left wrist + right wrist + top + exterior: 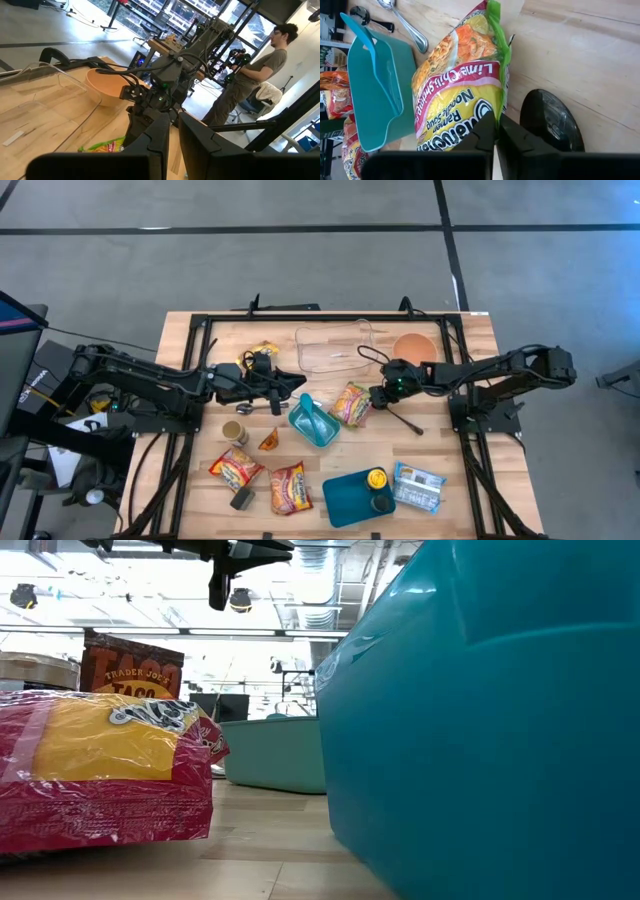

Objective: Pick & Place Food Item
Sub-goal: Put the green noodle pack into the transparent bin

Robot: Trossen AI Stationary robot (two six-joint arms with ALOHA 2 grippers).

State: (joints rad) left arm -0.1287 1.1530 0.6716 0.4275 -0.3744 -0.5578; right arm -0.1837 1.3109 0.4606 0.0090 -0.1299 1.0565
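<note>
The left gripper [283, 388] hangs over the middle of the table, its dark fingers [155, 142] drawn nearly together on nothing visible. Just beyond its tips lies the teal plastic container [313, 421]; the task's packet lies past that container, well apart from this arm.

The yellow and red ramen noodle packet with a green end [462, 85] lies flat on the wooden table [440, 442], between the teal container and the right gripper [377, 395]. Its long axis runs straight away from that gripper, green end nearest.

The right gripper is pressed shut at the packet's near edge [352, 403]; the wrist view shows the tips meeting there, and whether film is pinched cannot be told. A black round ladle head [551, 121] lies just beside the fingers. In my judgement the right arm is the nearer and must lift.
</note>
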